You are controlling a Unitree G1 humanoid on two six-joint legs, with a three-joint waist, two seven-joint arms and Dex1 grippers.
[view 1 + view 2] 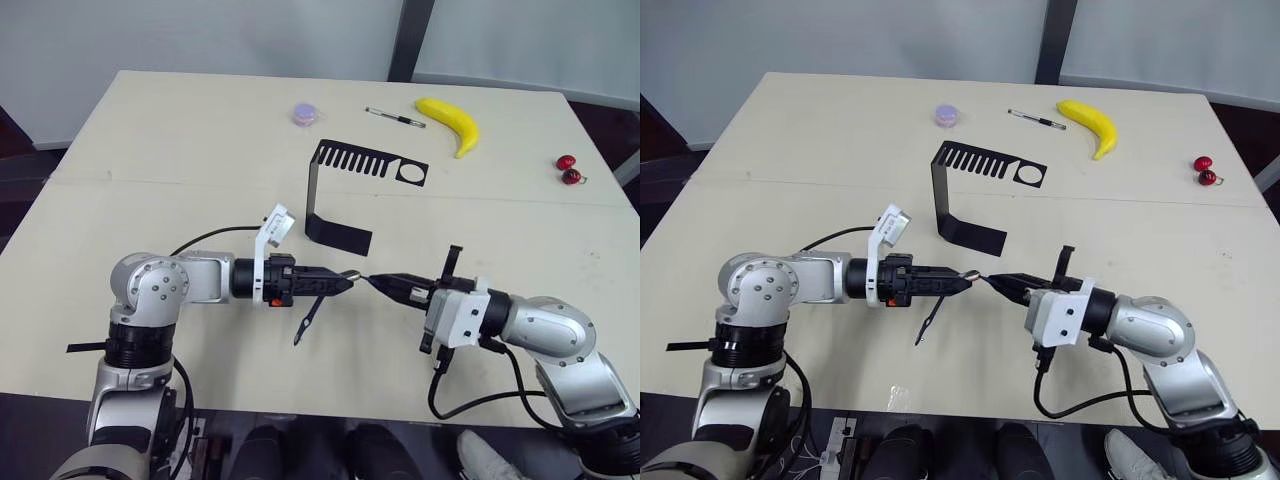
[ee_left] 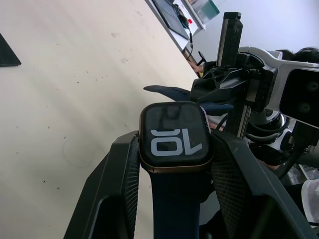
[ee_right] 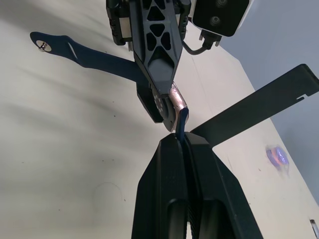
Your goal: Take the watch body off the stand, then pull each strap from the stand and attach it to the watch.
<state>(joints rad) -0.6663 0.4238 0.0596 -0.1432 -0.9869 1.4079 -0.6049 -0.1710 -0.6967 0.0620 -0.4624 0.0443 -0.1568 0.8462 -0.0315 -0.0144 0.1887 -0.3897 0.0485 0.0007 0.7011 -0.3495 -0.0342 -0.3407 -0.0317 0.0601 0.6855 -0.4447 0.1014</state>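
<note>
my left gripper (image 1: 343, 282) sits just left of centre in the head view, clenched on the watch body (image 2: 174, 137); in its wrist view the square case is pinched between the two black fingers (image 2: 117, 184), screen facing the camera. one dark blue strap (image 1: 309, 318) is already joined to the case and hangs down from it toward the bench (image 1: 200, 140), its free end tilted to lower left.

my right gripper (image 1: 385, 284) reaches in from the right, tip to tip with the left one, clamped on the second strap (image 3: 182, 121). in its wrist view the fingers are pressed together on that strap, whose short exposed end is touching the edge of the watch body; whether it is seated in the slot i cannot tell.

just above the two grippers, at centre frame, the stand (image 1: 340, 190) rests on the bench with its slotted arm and round hole on top, nothing hanging from it.

further up the frame lie a small purple round thing (image 1: 307, 114), a pen (image 1: 395, 118) and a banana (image 1: 450, 124); two red cherries (image 1: 569, 170) sit at the right edge.
</note>
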